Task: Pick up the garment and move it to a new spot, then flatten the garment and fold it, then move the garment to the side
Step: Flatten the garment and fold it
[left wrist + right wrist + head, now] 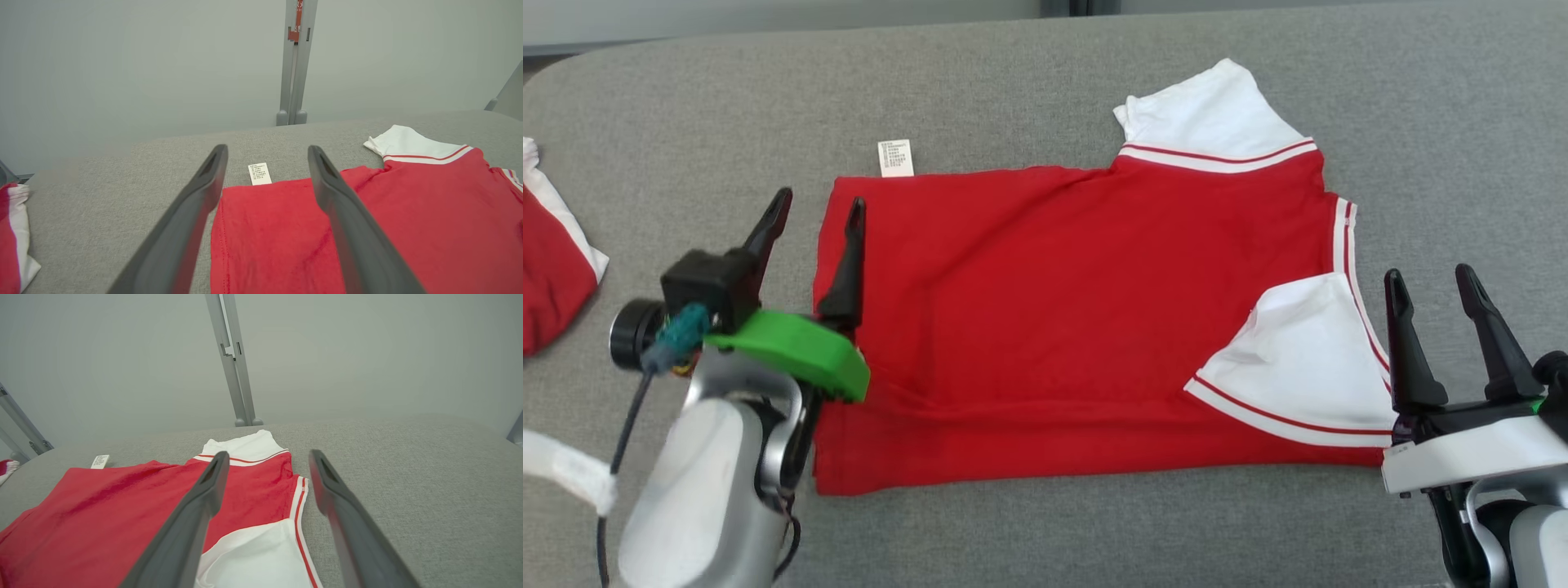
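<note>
Red garment [1054, 327] with white sleeves lies flat across centre frame on the grey padded table [1045, 90], with a white care label [896, 158] poking out at its upper-left corner. Left gripper [819, 198] at lower left, jaws spread wide and empty, straddles the garment's left edge, maybe touching cloth, hard to tell. Right gripper [1429, 274] at lower right, also spread wide and empty, sits just beside the garment's right edge; second red-and-white garment [551, 269] at far left edge.

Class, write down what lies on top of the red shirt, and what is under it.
A white sleeve is folded onto the red shirt. The grey surface shows around it; directly beneath, the cloth hides everything.
</note>
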Controlling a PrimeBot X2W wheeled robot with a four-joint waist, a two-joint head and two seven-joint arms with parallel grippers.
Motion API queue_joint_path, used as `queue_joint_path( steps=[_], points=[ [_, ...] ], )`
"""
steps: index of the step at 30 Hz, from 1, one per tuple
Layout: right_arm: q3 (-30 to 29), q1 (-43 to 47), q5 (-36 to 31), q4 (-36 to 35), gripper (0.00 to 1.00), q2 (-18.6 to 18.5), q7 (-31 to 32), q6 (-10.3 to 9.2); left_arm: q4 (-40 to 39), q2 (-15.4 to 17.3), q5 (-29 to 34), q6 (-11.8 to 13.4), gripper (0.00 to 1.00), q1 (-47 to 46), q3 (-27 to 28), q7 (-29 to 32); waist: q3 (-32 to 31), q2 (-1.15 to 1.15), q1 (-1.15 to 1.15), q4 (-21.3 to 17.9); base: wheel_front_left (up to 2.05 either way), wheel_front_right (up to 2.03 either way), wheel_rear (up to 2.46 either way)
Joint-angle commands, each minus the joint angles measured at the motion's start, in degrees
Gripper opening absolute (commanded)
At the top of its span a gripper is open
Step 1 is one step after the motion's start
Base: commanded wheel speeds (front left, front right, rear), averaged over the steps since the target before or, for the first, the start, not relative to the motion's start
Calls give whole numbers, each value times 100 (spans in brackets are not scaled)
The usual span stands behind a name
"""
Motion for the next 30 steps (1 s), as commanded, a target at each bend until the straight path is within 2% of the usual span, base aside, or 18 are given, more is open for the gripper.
queue_joint_path(
  steps=[1, 8, 16, 17, 19, 20, 30],
  points=[
    [22, -148, -4, -32, 100, 10, 12, -1, 250, 32, -99, -102, 100, -338, 15, 142, 309, 0, 0, 11, 0, 0, 0],
    [153, -432, -7, 83, 100, 0, -53, -1, 1989, 118, -476, -497, 100, -1644, -33, 644, 801, 0, 0, -166, 0, 0, 0],
    [274, -729, 94, 362, 100, -86, -211, -1, 3700, 216, -759, -636, 100, -2533, -158, 726, 1049, 0, 0, -349, 0, 0, 0],
    [278, -770, 107, 405, 100, -97, -221, -1, 3840, 214, -795, -645, 82, -2599, -178, 743, 1061, 0, 0, -360, 0, 0, 0],
    [270, -879, 140, 502, 100, -138, -253, -1, 4097, 216, -847, -660, 11, -2735, -241, 740, 1088, 0, 0, -371, 0, 0, 0],
    [263, -956, 178, 566, 100, -160, -258, -1, 4221, 209, -891, -656, 0, -2782, -280, 742, 1097, 0, 0, -374, 0, 0, 0],
    [408, -2141, 538, 1488, 100, -643, -253, -1, 4604, 121, -1211, -663, 0, -3033, -812, 383, 1178, 0, 0, -211, 0, 0, 0]
  ],
)
